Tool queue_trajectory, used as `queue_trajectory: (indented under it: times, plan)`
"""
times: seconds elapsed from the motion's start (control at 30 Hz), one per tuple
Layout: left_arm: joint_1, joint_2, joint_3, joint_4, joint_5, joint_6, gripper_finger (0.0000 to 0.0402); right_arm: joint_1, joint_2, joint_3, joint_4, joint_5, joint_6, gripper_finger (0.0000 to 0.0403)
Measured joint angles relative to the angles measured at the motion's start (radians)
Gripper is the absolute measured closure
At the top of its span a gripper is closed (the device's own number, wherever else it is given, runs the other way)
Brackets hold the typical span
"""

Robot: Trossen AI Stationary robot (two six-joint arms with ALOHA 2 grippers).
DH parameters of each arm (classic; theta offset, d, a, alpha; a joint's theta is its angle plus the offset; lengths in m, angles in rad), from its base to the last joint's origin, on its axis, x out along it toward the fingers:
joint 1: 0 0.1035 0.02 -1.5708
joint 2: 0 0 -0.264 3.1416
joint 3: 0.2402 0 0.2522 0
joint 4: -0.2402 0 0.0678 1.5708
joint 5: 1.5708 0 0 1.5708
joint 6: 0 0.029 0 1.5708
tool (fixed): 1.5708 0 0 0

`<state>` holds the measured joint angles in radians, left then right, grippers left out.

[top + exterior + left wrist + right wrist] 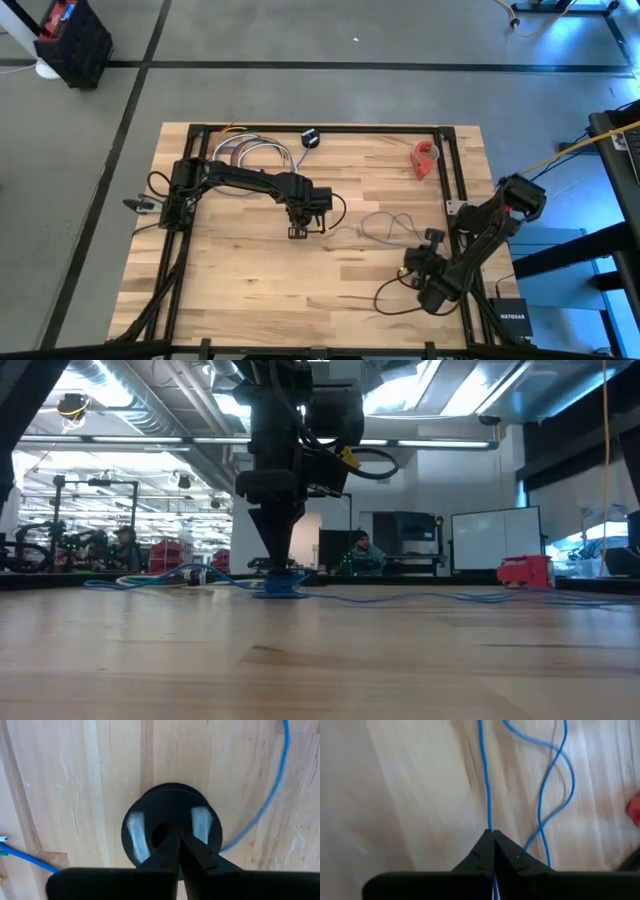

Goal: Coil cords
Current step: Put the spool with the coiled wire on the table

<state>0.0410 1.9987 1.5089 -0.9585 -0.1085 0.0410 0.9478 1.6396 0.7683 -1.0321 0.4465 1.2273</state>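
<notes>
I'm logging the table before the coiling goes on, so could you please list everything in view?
cable: one, thin blue, loose loops across the table's middle, one strand running into the right hand.
puck: one, black round disc, at the cable's end, under the left hand.
wire bundle: one, multicoloured loops, far left of the table.
small black object: one, far edge, middle.
red object: one, far right of the table.
table: one, light wood, black frame.
people: two, seated in the room behind.
left hand: shut, tips on the puck's centre.
right hand: shut on the cable, near the right edge.
</notes>
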Motion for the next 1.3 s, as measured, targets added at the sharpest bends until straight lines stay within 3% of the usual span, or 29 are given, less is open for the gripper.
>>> queue_trajectory:
  times: [0.13,0.27,0.37,0.5,0.67,0.93,1.03,1.3]
  plan:
    - [0.0,0.0,0.0,0.001,0.0,0.0,0.0398,-0.056,-0.021,0.083,0.004,0.088,-0.003,0.0374]
    - [0.0,0.0,0.0,0.001,0.0,0.0,0.0398,-0.131,-0.025,0.17,0.04,0.197,-0.08,0.0323]
    - [0.0,0.0,0.0,0.002,0.0,0.001,0.0398,-0.197,-0.025,0.188,0.18,0.256,-0.254,0.0275]
    - [0.0,0.0,0.0,0.001,0.0,0.001,0.0398,-0.309,-0.023,0.14,0.513,0.274,-0.578,0.0222]
    - [0.0,0.0,0.0,0.001,0.0,0.009,0.0398,-0.484,-0.017,0.033,0.985,0.117,-0.947,0.0191]
    - [0.0,0.0,0.0,0.005,0.0,0.011,0.0398,-0.683,0.072,-0.052,1.407,-0.125,-1.111,0.0187]
    - [0.0,0.0,0.0,0.007,0.0,0.011,0.0398,-0.705,0.157,-0.026,1.464,-0.17,-1.146,0.0187]
    - [0.0,0.0,0.0,0.006,0.0,0.01,0.0398,-0.735,0.324,0.061,1.484,-0.154,-1.188,0.0194]
